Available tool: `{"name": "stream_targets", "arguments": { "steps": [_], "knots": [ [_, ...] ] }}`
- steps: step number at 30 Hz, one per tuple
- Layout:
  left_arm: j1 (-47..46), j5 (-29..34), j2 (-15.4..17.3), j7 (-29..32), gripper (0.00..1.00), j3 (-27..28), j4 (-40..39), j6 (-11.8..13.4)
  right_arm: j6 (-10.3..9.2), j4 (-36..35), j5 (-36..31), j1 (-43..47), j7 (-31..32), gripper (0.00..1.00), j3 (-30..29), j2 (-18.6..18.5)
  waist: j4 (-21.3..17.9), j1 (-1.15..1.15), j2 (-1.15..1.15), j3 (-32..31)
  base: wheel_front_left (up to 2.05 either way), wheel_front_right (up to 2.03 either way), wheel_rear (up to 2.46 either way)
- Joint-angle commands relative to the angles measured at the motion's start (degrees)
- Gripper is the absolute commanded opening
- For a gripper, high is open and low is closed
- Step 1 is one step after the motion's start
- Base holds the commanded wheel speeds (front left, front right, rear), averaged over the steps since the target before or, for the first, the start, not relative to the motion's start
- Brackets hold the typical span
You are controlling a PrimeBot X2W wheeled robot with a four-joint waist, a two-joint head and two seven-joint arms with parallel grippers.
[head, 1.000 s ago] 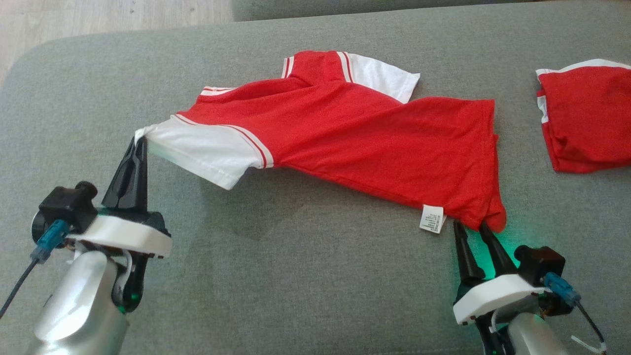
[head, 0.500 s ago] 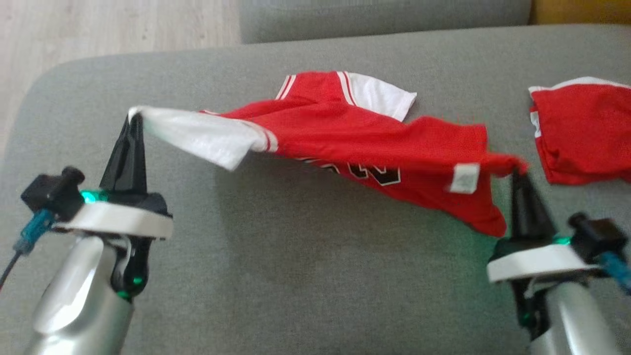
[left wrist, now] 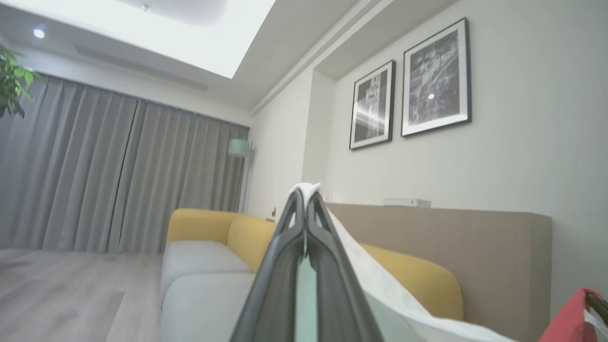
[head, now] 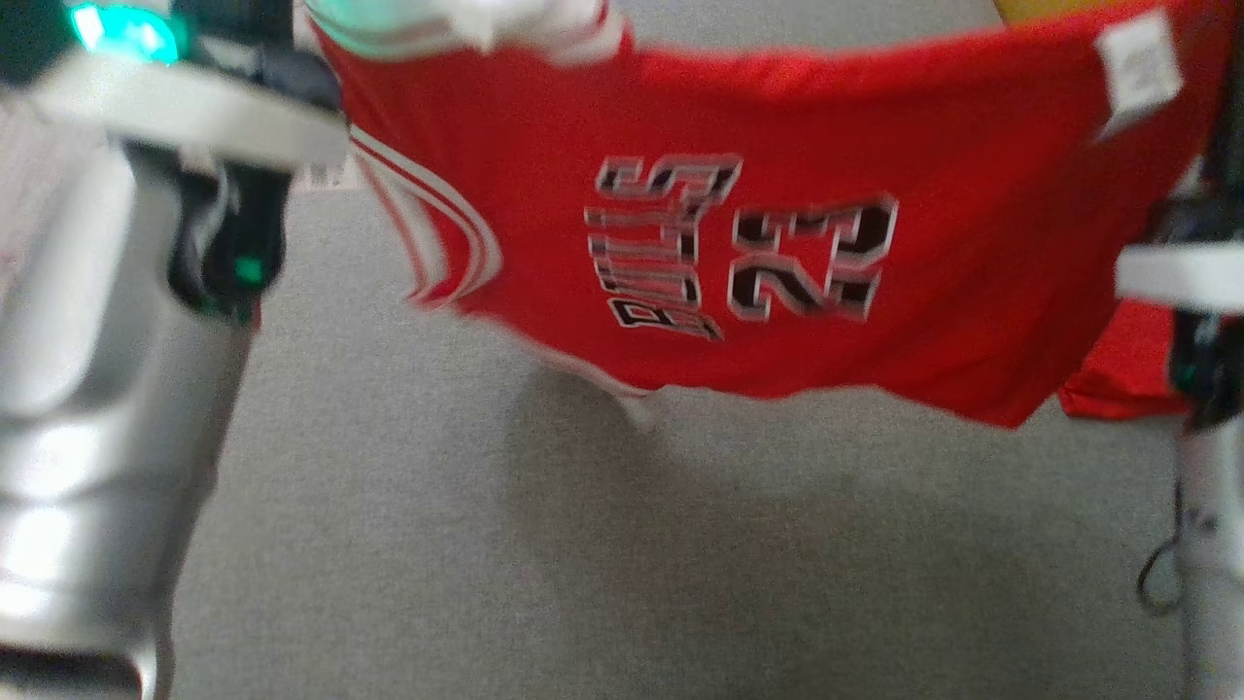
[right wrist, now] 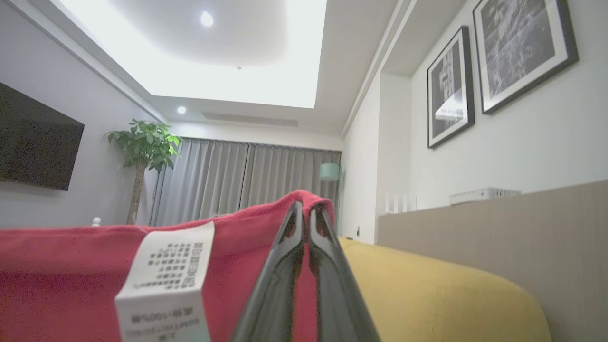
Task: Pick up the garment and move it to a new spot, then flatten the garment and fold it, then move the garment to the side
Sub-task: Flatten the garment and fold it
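The garment (head: 777,243) is a red jersey with white sleeves and black lettering. It hangs in the air, stretched between my two arms above the grey sofa cushion (head: 583,544), with its printed side facing the head camera. My left gripper (left wrist: 306,195) is shut on the white sleeve (left wrist: 380,294). Pinched in my shut right gripper (right wrist: 307,209) is the red hem (right wrist: 71,275), just beside the white care label (right wrist: 166,280). My left forearm (head: 87,389) fills the left edge of the head view, and the right wrist (head: 1176,277) sits at the right edge.
A second red garment (head: 1118,369) lies on the cushion behind the hanging jersey's lower right corner. A yellow sofa back (right wrist: 427,294) and a low wood-toned wall (left wrist: 451,256) stand beyond. Bare cushion stretches below the jersey.
The right gripper closed on the hem, then both arms lifted the jersey off the cushion. It now hangs spread with the print showing. The head view has shifted.
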Motion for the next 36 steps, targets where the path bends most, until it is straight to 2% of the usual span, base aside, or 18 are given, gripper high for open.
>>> {"name": "stream_targets", "arguments": {
  "steps": [1,5,11,12,16,23,29,36],
  "knots": [
    [-6.9,-0.4,1.2,0.7,0.0,1.9,-1.2,-0.2,0.37,-0.6,-0.3,-5.4,0.2,0.0,1.6,-1.4,0.8,0.0,0.0,-0.6,0.0,0.0,0.0],
    [-13.8,-1.2,-0.6,1.6,0.0,2.7,3.3,0.6,0.37,3.8,-0.4,-12.8,1.8,0.0,3.0,-3.0,1.9,0.0,0.0,-0.2,0.0,0.0,0.0],
    [-21.5,-0.9,-1.3,4.1,0.0,2.0,14.5,0.9,0.37,16.1,1.0,-23.5,5.2,0.0,7.6,-3.8,3.5,0.0,0.0,4.8,0.0,0.0,0.0],
    [-24.7,0.3,-0.8,3.3,0.0,1.8,17.9,0.8,0.37,20.4,1.4,-28.2,5.6,0.0,9.3,-3.9,3.8,0.0,0.0,8.2,0.0,0.0,0.0],
    [-30.7,1.3,-0.8,-1.4,0.0,2.4,24.6,0.4,0.37,28.7,2.1,-37.2,4.2,0.0,11.5,-2.8,3.5,0.0,0.0,13.3,0.0,0.0,0.0],
    [-41.8,0.1,-1.8,-9.7,0.0,-0.4,26.7,-0.4,0.37,34.5,-3.3,-52.7,0.3,0.0,13.2,-5.4,5.7,0.0,0.0,22.4,0.0,0.0,0.0],
    [-37.2,-6.4,0.0,-11.1,0.0,-5.2,24.1,-0.4,0.37,36.2,-4.7,-52.4,-0.2,0.0,12.8,-6.9,7.7,0.0,0.0,25.0,0.0,0.0,0.0],
    [-21.4,-13.2,3.3,-12.3,0.0,-10.5,20.3,-0.4,0.37,36.7,-2.0,-40.4,-0.2,0.0,11.0,-8.6,9.4,0.0,0.0,24.9,0.0,0.0,0.0]
  ]
}}
